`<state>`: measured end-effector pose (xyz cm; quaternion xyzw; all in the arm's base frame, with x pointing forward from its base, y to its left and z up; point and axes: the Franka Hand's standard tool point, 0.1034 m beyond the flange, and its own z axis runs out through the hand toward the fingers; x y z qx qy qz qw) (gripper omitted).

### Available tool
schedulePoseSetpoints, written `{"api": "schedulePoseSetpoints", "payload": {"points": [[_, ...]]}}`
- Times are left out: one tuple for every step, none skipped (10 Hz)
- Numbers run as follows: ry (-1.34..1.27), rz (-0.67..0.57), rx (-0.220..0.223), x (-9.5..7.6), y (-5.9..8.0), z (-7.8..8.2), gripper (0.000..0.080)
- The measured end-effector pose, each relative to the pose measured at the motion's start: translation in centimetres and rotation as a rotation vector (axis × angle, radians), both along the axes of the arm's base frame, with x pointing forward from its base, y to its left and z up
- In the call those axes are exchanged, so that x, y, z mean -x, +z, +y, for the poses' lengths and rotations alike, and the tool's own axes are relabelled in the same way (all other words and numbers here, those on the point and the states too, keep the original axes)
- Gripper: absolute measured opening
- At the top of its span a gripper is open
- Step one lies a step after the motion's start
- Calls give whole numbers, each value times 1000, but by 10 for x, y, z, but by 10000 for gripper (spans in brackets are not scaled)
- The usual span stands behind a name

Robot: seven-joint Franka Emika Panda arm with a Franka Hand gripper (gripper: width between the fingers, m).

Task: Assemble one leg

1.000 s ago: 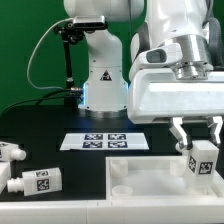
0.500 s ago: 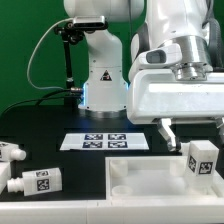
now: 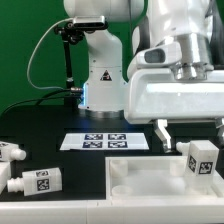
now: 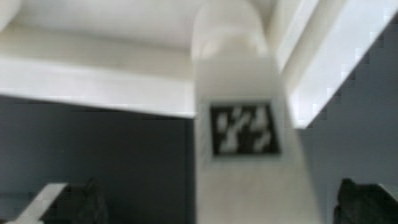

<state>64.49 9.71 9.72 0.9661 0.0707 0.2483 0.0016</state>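
- Two further small white plastic pegs with black-and-white tags, one peg (image 3: 10,151) and a second peg (image 3: 38,182), are seen lying on the black table (image 3: 85,165). They are well apart from the gripper, toward the exterior view's left of it.
- The thin flat white marker board (image 3: 104,141) is laid between those pegs and the gripper, and nothing rests on it.
- The large flat white tray-like tabletop piece (image 3: 150,182) is placed below the gripper and reaches out to the exterior view's left of it.
- The two-finger gripper (image 3: 193,143) is held with its jaws spread wide, and nothing is gripped. One dark finger (image 3: 163,134) is shown plainly; the other is cut off by the picture edge.
- The leg (image 3: 201,159), a small white plastic block-like peg with a square black-and-white tag, is stood upright directly under the gripper, at the tabletop piece. In the wrist view the leg (image 4: 244,130) is seen between the dark fingertips (image 4: 71,200) and apart from them. Whether its stub is seated cannot be told.
- The leg is judged to be light and stiff, with smooth sides that may slip. It is best taken on two opposite flat faces of the block body, not on the stub.
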Motion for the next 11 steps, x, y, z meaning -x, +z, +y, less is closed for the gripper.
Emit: {"api": "schedulePoseSetpoints", "payload": {"points": [[-11,92,2,2,-6,-1,649],[-31,204,1,-2,-4,-2,649],[-44,260,-4,-11,3,2,649],[-49,281,-7,-12,0,8,649],[-58,387,-1,-3,-5,7,649],[-86,405,-10,-7,-5,8,649],[-118,411,-21,-4,-9,11,639],[-118,410,-20,-5,-9,10,483],[-119,410,-19,-5,-9,10,483],[-120,410,-20,-5,-9,10,296],[-202,411,-46,-5,-9,10,296]]}}
